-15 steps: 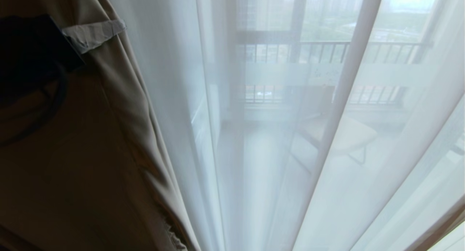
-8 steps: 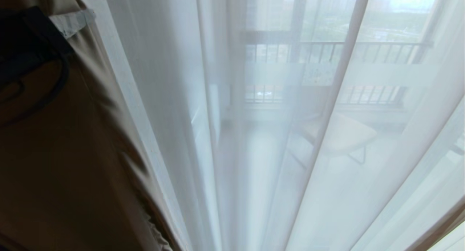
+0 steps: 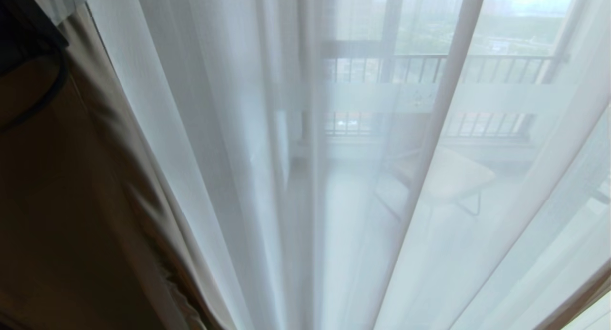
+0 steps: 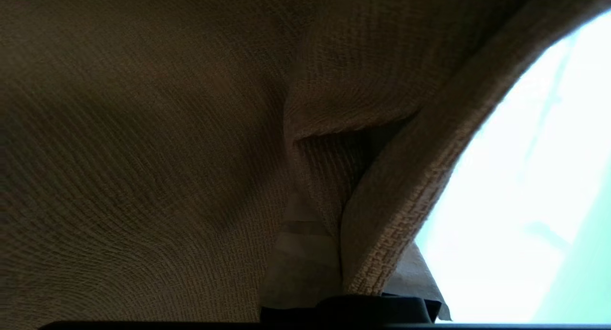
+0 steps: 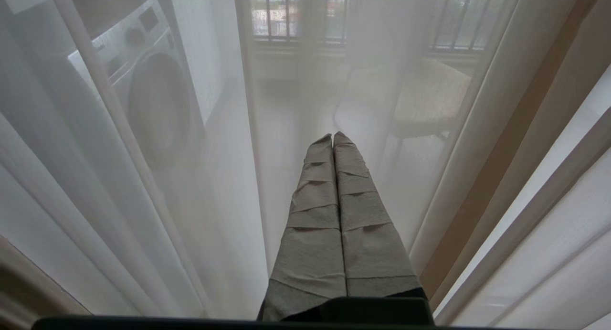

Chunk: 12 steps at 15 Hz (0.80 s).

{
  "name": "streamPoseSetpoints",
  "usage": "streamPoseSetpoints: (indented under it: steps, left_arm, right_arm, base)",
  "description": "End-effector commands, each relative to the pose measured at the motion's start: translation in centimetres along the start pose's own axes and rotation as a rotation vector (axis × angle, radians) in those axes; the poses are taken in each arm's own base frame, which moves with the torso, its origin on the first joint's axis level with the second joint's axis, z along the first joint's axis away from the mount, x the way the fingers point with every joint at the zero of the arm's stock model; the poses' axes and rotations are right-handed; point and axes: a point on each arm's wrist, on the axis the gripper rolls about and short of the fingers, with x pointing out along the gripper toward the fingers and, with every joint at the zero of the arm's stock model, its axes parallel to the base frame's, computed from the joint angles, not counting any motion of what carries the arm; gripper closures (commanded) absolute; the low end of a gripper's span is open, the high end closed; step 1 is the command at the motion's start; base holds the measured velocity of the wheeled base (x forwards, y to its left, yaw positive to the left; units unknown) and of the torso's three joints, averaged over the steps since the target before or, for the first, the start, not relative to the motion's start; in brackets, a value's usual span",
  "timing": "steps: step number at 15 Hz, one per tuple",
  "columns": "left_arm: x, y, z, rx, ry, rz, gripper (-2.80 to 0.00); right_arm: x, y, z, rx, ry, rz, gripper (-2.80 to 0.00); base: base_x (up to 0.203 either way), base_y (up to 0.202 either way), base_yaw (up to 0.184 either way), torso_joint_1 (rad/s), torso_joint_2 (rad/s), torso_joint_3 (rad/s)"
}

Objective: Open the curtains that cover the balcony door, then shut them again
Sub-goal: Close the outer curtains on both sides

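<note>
The opaque beige curtain (image 3: 95,201) hangs bunched at the left in the head view. The sheer white curtain (image 3: 215,143) covers everything else. Through the sheer shows the balcony door's frosted band (image 3: 501,98). My left gripper (image 3: 67,0) is at the top left corner, against the beige curtain's edge. In the left wrist view, the left gripper (image 4: 343,244) is shut on a fold of the woven beige curtain (image 4: 143,153), with taped fingers (image 4: 300,258) on either side of the fold. My right gripper (image 5: 332,140) is shut and empty, just short of the sheer curtain (image 5: 95,201).
Behind the sheer stand a chair (image 3: 453,177) and a washing machine (image 5: 143,96) on the balcony. The outer window's railing bars (image 3: 477,67) show further back. A beige curtain edge (image 5: 515,153) hangs beside the right gripper.
My left gripper has moved left and up in the head view, drawing the beige curtain's edge with it. A wider stretch of sheer is now uncovered. The right gripper has stayed still.
</note>
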Motion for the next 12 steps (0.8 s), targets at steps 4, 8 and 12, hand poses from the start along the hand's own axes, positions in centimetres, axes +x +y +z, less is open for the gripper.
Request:
streamPoseSetpoints:
  steps: [4,8,12]
  left_arm:
    - [-0.3,0.2,0.4,0.006,-0.014,0.011,0.00]
    - [-1.0,-0.1,0.8,0.006,-0.028,0.004,-2.80]
    - [-3.4,-0.5,0.7,0.000,-0.019,-0.009,-2.80]
  right_arm:
    - [0.0,0.0,0.0,0.000,0.000,0.001,0.00]
    - [0.0,0.0,0.0,0.000,0.000,0.001,0.00]
    - [0.0,0.0,0.0,0.000,0.000,0.001,0.00]
  base:
    - [0.000,0.000,0.000,0.000,0.00,0.000]
    - [0.000,0.000,0.000,0.000,0.00,0.000]
    - [0.000,0.000,0.000,0.000,0.00,0.000]
